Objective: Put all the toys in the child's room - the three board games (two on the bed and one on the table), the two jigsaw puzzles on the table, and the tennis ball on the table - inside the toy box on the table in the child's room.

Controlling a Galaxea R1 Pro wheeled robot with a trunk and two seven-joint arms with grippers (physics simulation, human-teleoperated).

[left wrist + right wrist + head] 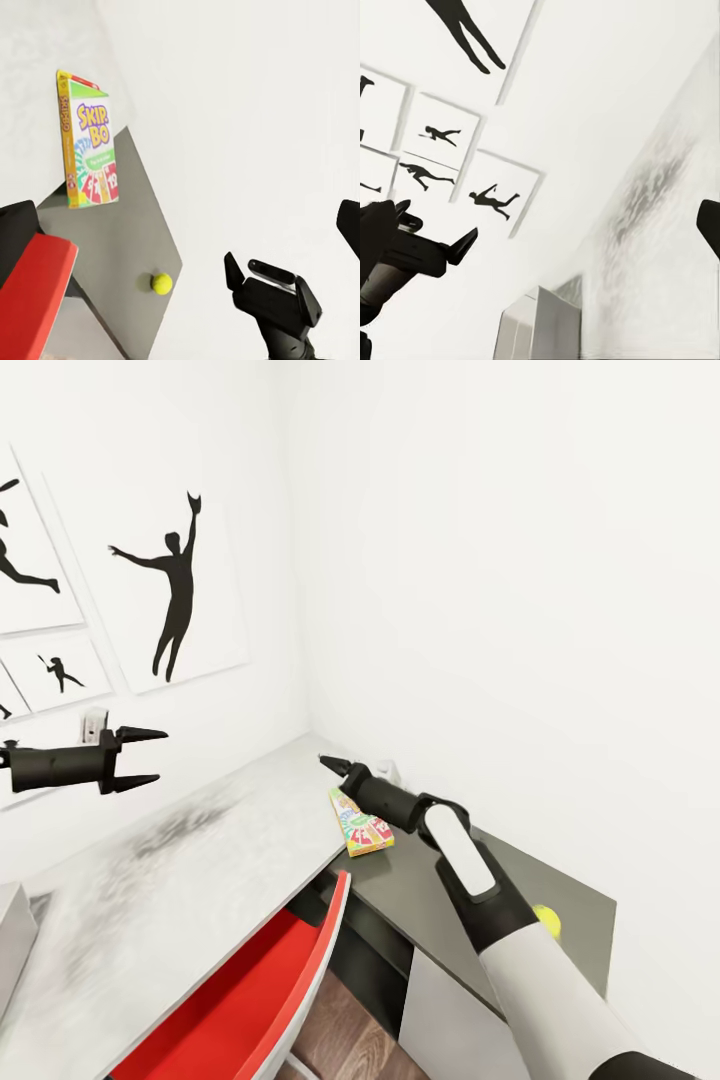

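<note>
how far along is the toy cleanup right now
Nothing looks packed yet. The Skip-Bo game and tennis ball lie on the table. The left gripper is open and empty; the right gripper hovers by the game, holding nothing visible. Both remain to be picked up.

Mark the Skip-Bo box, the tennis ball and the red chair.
Skip-Bo box [92, 142]: left wrist view, printed front face.
Tennis ball [161, 283]: left wrist view, centre of ball.
Red chair [245, 1000]: head view, seat surface.
</note>
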